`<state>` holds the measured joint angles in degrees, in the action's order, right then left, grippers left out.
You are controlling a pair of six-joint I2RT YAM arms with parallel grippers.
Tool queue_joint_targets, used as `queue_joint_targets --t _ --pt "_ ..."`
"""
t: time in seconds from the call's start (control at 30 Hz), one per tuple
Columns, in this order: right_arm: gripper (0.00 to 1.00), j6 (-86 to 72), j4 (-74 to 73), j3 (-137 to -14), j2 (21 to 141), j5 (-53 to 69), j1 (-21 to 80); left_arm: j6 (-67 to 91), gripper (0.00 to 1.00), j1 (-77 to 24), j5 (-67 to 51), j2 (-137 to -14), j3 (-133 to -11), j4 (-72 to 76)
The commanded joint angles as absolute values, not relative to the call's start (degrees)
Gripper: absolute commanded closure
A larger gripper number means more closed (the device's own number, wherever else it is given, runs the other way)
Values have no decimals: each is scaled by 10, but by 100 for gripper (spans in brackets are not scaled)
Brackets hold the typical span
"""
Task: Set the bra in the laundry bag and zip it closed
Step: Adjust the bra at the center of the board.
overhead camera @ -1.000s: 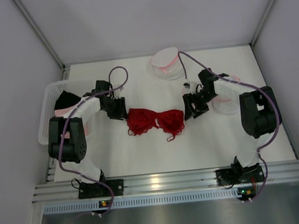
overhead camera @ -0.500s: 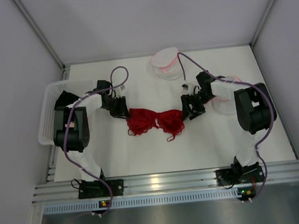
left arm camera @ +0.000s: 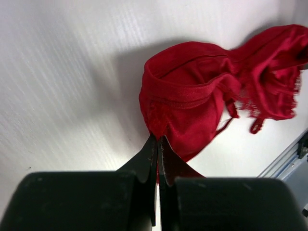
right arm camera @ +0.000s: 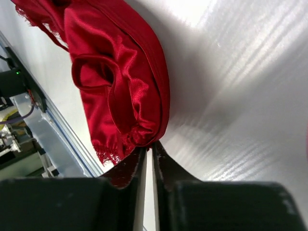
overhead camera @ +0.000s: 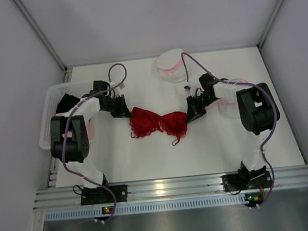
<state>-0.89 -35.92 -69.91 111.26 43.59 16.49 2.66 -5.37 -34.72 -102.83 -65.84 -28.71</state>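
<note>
A red satin and lace bra (overhead camera: pixel 159 123) lies on the white table between my two arms. My left gripper (overhead camera: pixel 125 111) sits at its left end. In the left wrist view that gripper (left arm camera: pixel 158 140) is shut, pinching the edge of the bra (left arm camera: pixel 192 96). My right gripper (overhead camera: pixel 189 115) is at the bra's right end. In the right wrist view its jaws (right arm camera: pixel 150 145) are nearly together on the edge of the bra (right arm camera: pixel 115 82). A round white laundry bag (overhead camera: pixel 170 66) with pink trim lies at the back of the table.
A second round white piece with pink trim (overhead camera: pixel 232 107) lies under my right arm. A white basket (overhead camera: pixel 48 104) holding dark and pink clothes stands at the table's left edge. The metal rail (overhead camera: pixel 172 187) runs along the near edge.
Both grippers have moved in onto the bra's ends and closed on the fabric. The bra's left end has been drawn back slightly.
</note>
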Motion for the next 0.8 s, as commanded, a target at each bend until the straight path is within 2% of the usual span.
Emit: queue_joint_targets --t 0.0,0.03,0.27,0.4,0.6,0.77 --pt "94 -27 -329 -725 1116 477 175 36 100 -52 -396 -973 -654 -266" --pt "100 -29 -328 -728 1117 481 176 46 100 -52 -410 -963 -655 -266" --pt "100 -47 -315 -733 1109 502 185 86 100 -70 -467 -926 -666 -266" --pt "100 -54 -309 -735 1111 504 190 105 100 -123 -488 -931 -676 -266" --pt "100 -53 -304 -728 1108 504 192 122 100 -234 -490 -975 -701 -248" --pt "100 -53 -299 -713 1101 504 191 169 100 -288 -488 -1057 -756 -202"
